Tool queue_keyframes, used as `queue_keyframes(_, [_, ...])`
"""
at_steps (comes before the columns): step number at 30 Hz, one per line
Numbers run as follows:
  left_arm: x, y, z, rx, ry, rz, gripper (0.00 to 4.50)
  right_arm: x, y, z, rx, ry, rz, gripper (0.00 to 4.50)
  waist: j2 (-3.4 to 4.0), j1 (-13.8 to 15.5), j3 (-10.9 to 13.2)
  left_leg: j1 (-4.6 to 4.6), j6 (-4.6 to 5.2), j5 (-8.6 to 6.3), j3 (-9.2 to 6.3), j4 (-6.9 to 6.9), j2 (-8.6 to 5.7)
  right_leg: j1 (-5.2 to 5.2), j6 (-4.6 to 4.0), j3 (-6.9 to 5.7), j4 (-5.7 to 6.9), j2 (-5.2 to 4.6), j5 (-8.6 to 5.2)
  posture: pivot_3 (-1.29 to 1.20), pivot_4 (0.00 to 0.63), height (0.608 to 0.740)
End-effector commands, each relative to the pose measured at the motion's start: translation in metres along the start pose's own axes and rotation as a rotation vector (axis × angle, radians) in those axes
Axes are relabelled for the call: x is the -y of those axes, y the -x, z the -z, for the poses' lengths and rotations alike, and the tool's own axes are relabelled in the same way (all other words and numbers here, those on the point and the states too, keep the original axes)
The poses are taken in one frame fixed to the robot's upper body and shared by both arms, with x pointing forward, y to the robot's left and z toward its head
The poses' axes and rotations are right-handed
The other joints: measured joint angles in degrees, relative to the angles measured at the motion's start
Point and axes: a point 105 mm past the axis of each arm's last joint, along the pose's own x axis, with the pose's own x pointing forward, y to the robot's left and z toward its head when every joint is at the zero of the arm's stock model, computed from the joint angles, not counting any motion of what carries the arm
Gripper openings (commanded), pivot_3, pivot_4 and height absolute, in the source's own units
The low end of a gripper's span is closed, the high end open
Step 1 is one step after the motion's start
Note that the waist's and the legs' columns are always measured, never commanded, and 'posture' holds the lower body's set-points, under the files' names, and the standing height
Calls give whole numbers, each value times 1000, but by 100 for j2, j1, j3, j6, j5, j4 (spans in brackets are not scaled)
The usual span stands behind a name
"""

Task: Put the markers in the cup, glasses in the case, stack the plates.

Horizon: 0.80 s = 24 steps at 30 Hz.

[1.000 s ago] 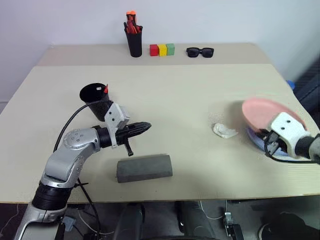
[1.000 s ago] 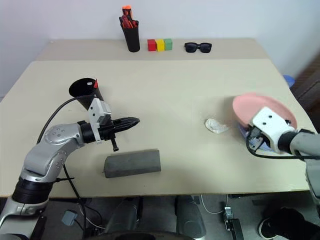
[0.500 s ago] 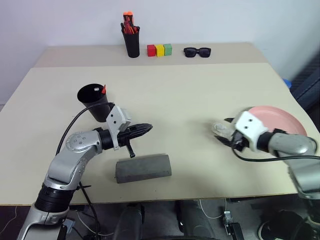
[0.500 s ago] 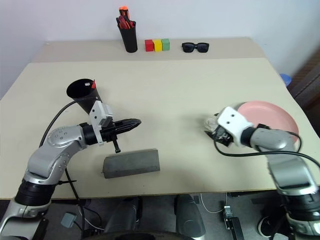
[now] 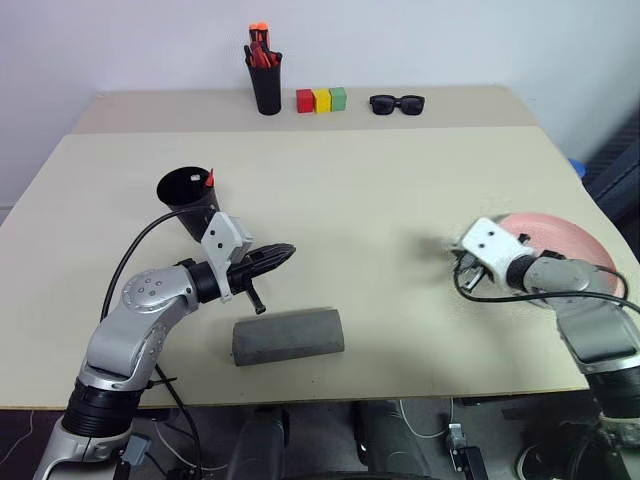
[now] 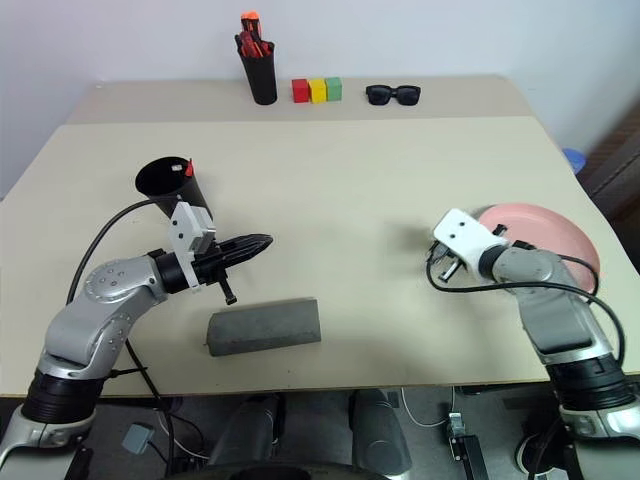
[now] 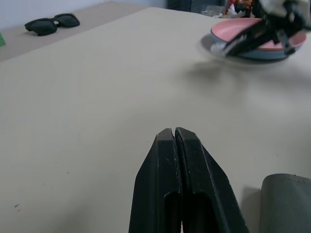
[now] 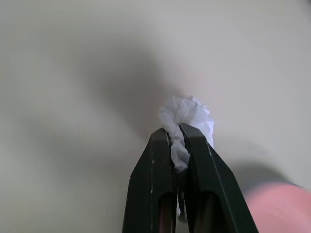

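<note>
The black cup [image 5: 185, 200] stands at the left with a red marker [image 5: 208, 180] sticking out of it. Just in front of the cup, my left gripper [image 7: 174, 132] hovers shut and empty. The grey case [image 5: 288, 335] lies closed near the front edge. At the right, the pink plate [image 5: 560, 235] rests flat on the blue plate [image 7: 277, 54]. Just left of the plates, my right gripper [image 8: 176, 128] is shut on a crumpled white tissue [image 8: 188, 112]. The glasses are at the back of the table.
Along the back of the table stand a black pen holder [image 5: 266, 85] full of orange-red pens, three coloured blocks [image 5: 322, 99] and black sunglasses [image 5: 397, 103]. The table's right edge runs close behind the plates.
My right gripper let go of the tilted pink plate, which now lies flat on the blue one. It then moved left to the white tissue and shut on it. The left arm stayed put.
</note>
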Motion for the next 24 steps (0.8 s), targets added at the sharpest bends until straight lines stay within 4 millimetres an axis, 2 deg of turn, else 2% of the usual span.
queue_keyframes(1, [-9, 10, -6, 10, -14, -42, 0, 46, 34, 12, -75, -68, 159, 62, 0, 1, 0, 0, 0, 0, 0, 0, 0, 0, 0, 0, 0, 1, 0, 0, 150, 740])
queue_keyframes(3, [-10, 12, -4, 5, -7, -56, 0, 51, 42, 30, -147, -97, 178, 62, -2, 8, -1, 1, 1, -1, 0, 0, 0, 2, -1, -1, -1, 0, -1, 0, 150, 740])
queue_keyframes(6, [-9, 16, -3, 14, 29, -66, 0, 52, 41, 41, -179, -70, 202, 1075, -3, -12, -1, 1, 3, -1, 0, 0, 0, 3, -2, -1, -2, 0, -1, 0, 150, 740])
queue_keyframes(9, [-8, 23, -3, 13, 39, -91, 0, 59, 37, 38, -161, -13, 258, 2506, 4, -61, 0, 5, 3, -1, 7, 0, 0, 1, -2, 4, 1, -1, 0, 0, 150, 740])
queue_keyframes(13, [-14, 35, 1, 5, 39, -197, 0, 63, 29, 25, -62, -22, 250, 2506, 6, -54, -1, 8, 2, -1, 6, 0, 2, 0, -3, 4, 4, 1, 0, 0, 150, 740])
queue_keyframes(16, [-35, 63, 9, -8, 37, -399, 0, 52, 16, -4, 117, -77, 180, 2506, 5, -56, -1, 7, 3, -2, 6, 0, 2, 1, -2, 4, 2, 0, 0, 0, 150, 740])
queue_keyframes(18, [-50, 92, 19, -64, -6, -559, 0, 30, 9, -31, 281, -177, 36, 2506, 4, -56, -1, 7, 3, -2, 4, -2, 4, 1, -2, 4, 2, 3, 0, 0, 150, 740])
queue_keyframes(20, [-60, 119, 28, -108, -23, -681, 0, 12, 5, -49, 389, -245, -86, 2506, 6, -39, 0, 8, 4, -2, 4, -6, 6, 0, -2, 3, 1, 5, 0, 0, 150, 740])
queue_keyframes(24, [-68, 147, 32, -129, -52, -835, 0, -5, -2, -55, 456, -297, -193, 2506, 4, 31, 0, 2, 4, -2, 3, -5, 1, 2, -2, 2, -5, -2, -1, 0, 150, 740])
